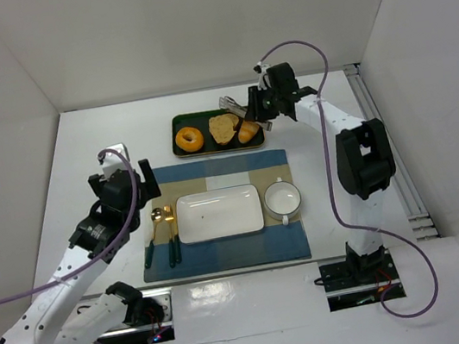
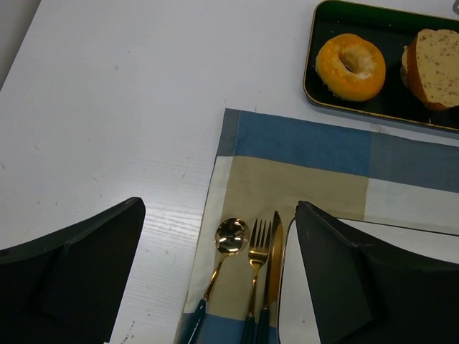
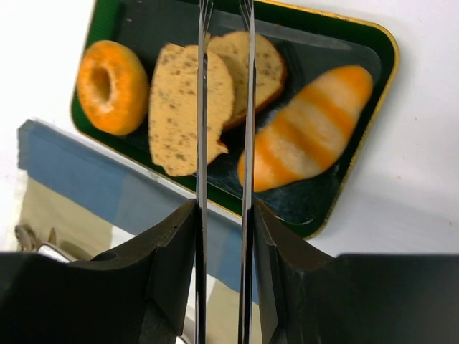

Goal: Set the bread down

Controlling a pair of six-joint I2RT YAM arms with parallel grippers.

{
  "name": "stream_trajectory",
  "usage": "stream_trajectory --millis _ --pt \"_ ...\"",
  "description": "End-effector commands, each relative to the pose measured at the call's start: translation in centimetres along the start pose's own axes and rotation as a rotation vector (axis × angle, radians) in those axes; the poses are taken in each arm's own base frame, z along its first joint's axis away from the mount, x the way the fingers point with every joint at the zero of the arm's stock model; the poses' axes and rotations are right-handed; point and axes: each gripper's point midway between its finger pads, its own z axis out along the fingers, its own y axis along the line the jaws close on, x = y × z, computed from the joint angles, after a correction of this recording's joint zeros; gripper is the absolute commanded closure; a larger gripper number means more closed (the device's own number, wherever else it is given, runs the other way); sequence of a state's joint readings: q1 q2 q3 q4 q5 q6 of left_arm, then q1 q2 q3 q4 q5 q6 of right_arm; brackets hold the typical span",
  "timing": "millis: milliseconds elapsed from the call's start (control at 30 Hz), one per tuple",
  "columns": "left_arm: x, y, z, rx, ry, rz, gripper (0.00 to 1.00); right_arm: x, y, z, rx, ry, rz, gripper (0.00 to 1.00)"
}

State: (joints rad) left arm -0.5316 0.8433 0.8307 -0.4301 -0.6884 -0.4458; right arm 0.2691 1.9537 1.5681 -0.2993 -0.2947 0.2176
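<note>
White table, green tray far side — bread lay in it beside donut, long axis parallel to tongs. Right gripper clamped tongs, blades narrowly apart, empty — hovering over bread's edge.

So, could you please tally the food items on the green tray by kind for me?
Bread slices: 2 (the bread, the rounder slice)
Ring donut: 1
Croissant roll: 1
Total: 4

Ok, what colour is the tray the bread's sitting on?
Dark green tray with a thin gold rim; the right wrist view shows it best.
</note>
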Motion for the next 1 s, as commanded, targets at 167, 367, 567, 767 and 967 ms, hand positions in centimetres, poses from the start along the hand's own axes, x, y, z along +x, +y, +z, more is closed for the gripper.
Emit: stream_trajectory --millis 167,367,567,767,967 --pt "0.0 -0.3 0.7 0.001 -0.017 -0.004 0.00 -2.4 3.2 -0.7 -0.082 -0.058 -0.064 0.58" --pt "0.3 -0.3 0.8 -0.002 -0.010 -0.008 0.00 -1.4 3.1 -2.2 -0.044 -0.048 -0.072 0.57" --pt "0.5 -0.2 0.7 -0.002 -0.010 -0.017 0.00 -0.7 3.1 -4.8 -0.011 -0.044 -0.068 0.54" --pt "0.6 -0.3 0.7 0.007 -0.007 -0.017 0.00 -0.6 3.1 -7.2 0.021 -0.059 -0.068 0.53" --pt "1.0 -0.3 0.8 0.004 0.000 -0.020 0.00 0.2 3.1 -8.2 0.025 -0.046 -0.065 0.52"
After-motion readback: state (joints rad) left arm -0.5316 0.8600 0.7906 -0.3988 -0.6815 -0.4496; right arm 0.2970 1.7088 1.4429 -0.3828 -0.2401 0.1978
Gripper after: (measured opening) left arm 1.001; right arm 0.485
